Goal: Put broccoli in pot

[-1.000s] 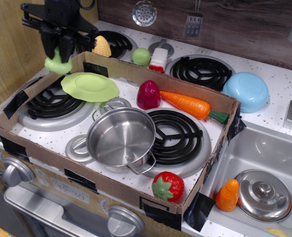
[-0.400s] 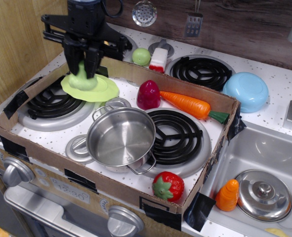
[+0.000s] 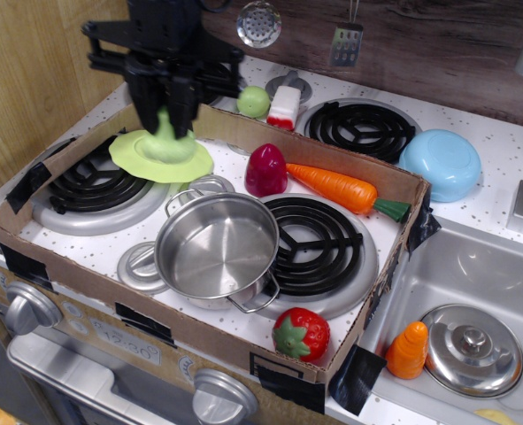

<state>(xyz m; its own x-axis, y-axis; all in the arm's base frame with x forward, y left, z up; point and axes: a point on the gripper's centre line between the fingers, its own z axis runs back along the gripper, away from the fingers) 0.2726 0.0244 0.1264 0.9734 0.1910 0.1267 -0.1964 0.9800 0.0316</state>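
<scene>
- Gripper [image 3: 165, 113] clamped on the broccoli [image 3: 167, 145], fingers pinching its stem.
- Broccoli hanging over the green plate [image 3: 137, 158], contact unclear.
- Pot [image 3: 215, 248] empty, near the plate, front of the cardboard tray [image 3: 199, 341].

A single camera looks down at a slant from above the front edge of the toy stove [image 3: 84, 332], facing the wooden back wall [image 3: 420, 44]. It stands at middle distance, taking in the cardboard tray [image 3: 199, 341] across the burners and the sink [image 3: 473, 266] at the right edge. No second view shares the scene.
</scene>
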